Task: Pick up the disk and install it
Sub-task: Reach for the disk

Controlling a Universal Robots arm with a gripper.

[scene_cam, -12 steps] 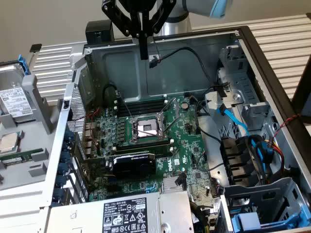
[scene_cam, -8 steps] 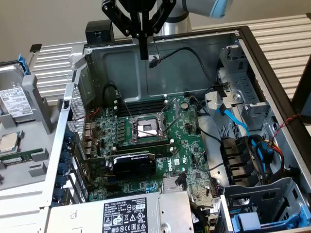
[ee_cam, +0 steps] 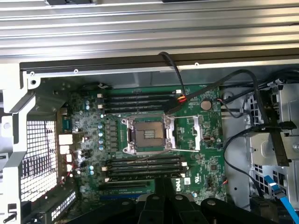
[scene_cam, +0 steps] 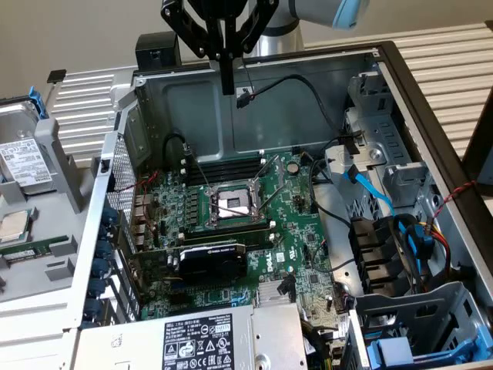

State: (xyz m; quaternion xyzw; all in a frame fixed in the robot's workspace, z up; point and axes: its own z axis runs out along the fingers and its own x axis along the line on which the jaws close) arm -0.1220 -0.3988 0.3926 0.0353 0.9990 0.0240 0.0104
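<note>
Open PC case (scene_cam: 192, 108), 1 arm up top, disk off to the side.
Near to far: 1 grey power box (scene_cam: 208, 339) in front, 1 black card (scene_cam: 212, 262), 1 bare socket (scene_cam: 235, 204) on the green board (scene_cam: 304, 262). 1 disk (scene_cam: 21, 163) lies outside the case, on the exterior view's left, w/ 1 small silver chip (scene_cam: 14, 225) just beside it. At the back, 1 gripper (scene_cam: 227, 86) hangs over the case, fingers pressed together, holding nothing.
</note>
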